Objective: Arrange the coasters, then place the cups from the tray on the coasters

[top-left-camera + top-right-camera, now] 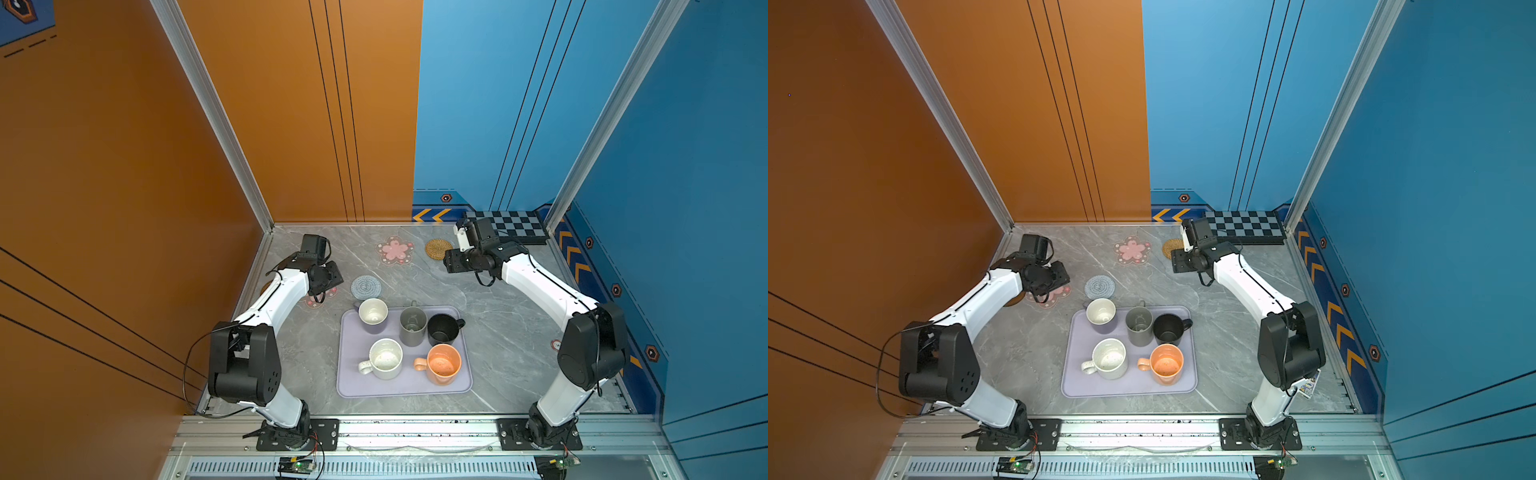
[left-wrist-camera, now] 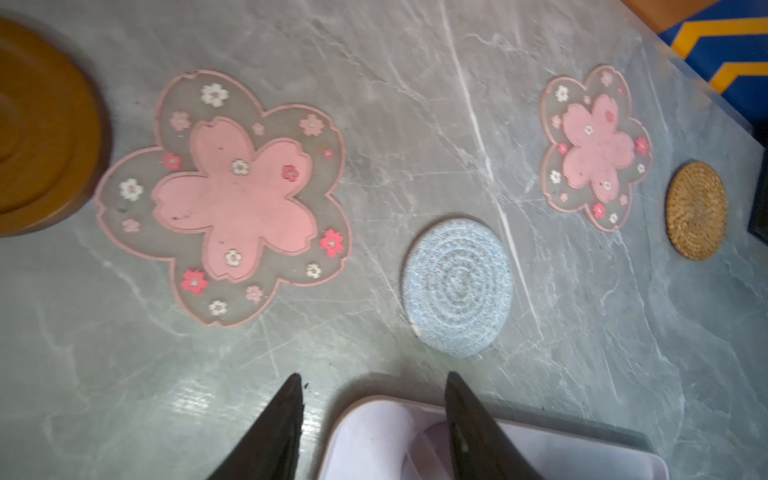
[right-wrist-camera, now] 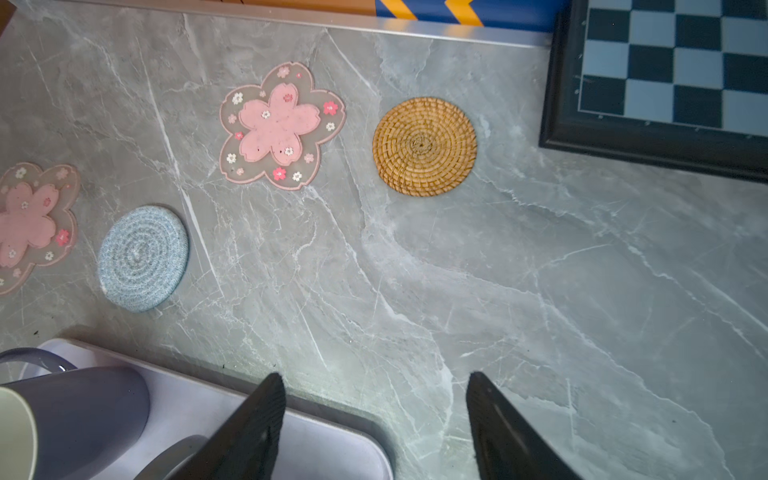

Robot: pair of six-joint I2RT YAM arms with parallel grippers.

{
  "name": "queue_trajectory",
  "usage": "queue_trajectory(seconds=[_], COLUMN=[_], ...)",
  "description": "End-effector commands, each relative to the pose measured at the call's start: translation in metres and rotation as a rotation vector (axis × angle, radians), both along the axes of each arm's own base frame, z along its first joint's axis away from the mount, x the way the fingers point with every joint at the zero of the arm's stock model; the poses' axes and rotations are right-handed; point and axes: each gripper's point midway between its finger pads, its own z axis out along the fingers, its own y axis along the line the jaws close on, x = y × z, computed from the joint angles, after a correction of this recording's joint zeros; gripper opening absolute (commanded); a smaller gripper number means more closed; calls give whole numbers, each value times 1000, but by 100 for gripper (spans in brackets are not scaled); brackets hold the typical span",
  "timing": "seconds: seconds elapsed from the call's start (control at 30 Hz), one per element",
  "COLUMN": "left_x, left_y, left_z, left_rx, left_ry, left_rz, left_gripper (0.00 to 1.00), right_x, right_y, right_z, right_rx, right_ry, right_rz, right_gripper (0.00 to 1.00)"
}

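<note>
Left gripper [image 2: 372,376] and right gripper [image 3: 376,374] gape empty; 5 coasters [image 2: 457,286] seem arranged; next, grasp lavender cup [image 1: 372,316], 11 o'clock on tray [image 1: 407,386].

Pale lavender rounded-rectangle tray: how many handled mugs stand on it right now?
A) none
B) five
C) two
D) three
B: the lavender mug with cream inside, tall grey mug, black mug, white speckled mug and orange mug all stand on the pale lavender tray in both top views.
</note>
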Motion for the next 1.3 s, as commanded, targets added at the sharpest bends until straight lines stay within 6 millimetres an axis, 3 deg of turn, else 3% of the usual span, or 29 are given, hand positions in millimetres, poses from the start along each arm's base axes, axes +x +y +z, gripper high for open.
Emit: queue_trajectory(seconds=[0.0, 0.1, 0.27, 0.37, 0.57, 0.77, 1.0, 1.27], left_x=[-17, -22, -35, -34, -25, -2, 27, 50], left_y=[34, 61, 111, 130, 162, 168, 175, 174], left_z=[2, 6, -7, -17, -29, -49, -59, -79], left_rx=[11, 42, 28, -32, 22, 20, 11, -5], left_ry=[18, 9, 48, 71, 107, 135, 83, 70], left_rz=[137, 202, 356, 404, 475, 468, 474, 463], left_gripper=[55, 55, 55, 55, 55, 54, 53, 51], right_x=[-5, -6, -7, -7, -4, -2, 4, 12], right_y=[-8, -9, -9, -8, -7, -8, -4, -1], right_z=[11, 17, 18, 20, 29, 40, 45, 39], right_rx=[-35, -30, -16, -12, -16, -26, -19, -24], right_ry=[-31, -41, -38, -38, -47, -62, -69, -47], right_rz=[-17, -23, -40, -42, -45, -54, -61, -68], right_gripper=[73, 73, 73, 74, 74, 74, 75, 75])
